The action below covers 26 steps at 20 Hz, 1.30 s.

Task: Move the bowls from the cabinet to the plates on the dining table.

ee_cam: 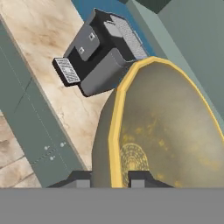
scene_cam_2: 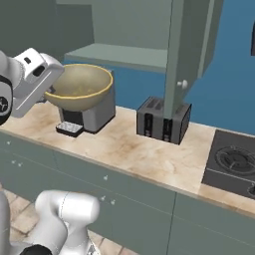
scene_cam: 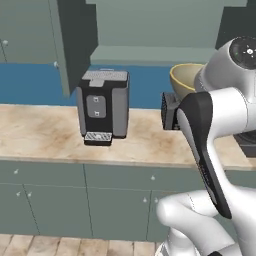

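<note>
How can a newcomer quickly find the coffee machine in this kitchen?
Look along the beige marble worktop in front of the blue wall strip. The boxy black and grey coffee machine stands there, below the open grey-green cabinet door. Unlike the slotted dark toaster, it has a small drip grille at its foot.

A marble-veined worktop (scene_cam: pixel 45 132) ran along the blue back strip above grey-green drawers (scene_cam: pixel 55 197). On it stood a dark grey coffee machine (scene_cam: pixel 102 106), its drip tray at the front. Just beside it to the right sat a black toaster (scene_cam_2: pixel 163 119). Farther right, a dark cooktop (scene_cam_2: pixel 233 162) lay flush in the worktop.
</note>
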Motion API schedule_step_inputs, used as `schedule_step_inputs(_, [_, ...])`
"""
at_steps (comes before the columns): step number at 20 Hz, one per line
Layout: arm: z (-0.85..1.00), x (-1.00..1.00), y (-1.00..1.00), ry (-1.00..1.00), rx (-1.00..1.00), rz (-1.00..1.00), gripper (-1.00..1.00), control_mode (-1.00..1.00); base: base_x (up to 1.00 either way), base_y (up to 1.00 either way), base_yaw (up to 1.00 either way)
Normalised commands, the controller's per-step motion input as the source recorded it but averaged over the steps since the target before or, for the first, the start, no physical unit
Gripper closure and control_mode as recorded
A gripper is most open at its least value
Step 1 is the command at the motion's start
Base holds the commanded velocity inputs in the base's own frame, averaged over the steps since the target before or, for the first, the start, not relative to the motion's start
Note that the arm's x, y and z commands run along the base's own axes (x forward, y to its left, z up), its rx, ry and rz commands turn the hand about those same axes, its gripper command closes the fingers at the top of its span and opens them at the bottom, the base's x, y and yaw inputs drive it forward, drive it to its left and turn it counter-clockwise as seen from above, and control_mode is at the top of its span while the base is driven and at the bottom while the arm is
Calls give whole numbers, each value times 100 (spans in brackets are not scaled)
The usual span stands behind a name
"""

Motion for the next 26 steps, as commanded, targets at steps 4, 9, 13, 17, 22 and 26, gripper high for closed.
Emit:
schedule_step_inputs(4, [0, 0, 0, 0, 0, 0, 100, 100, -32, 17, 35])
schedule_step_inputs(9, [0, 0, 0, 0, 0, 0, 100, 100, -13, 19, 45])
schedule_step_inputs(13, [0, 0, 0, 0, 0, 0, 100, 100, -5, 13, 49])
schedule_step_inputs(17, [0, 0, 0, 0, 0, 0, 100, 100, -3, 8, 50])
schedule_step_inputs(22, [0, 0, 0, 0, 0, 0, 100, 100, -7, 9, 50])
schedule_step_inputs(26, [0, 0, 0, 0, 0, 0, 100, 100, -5, 7, 50])
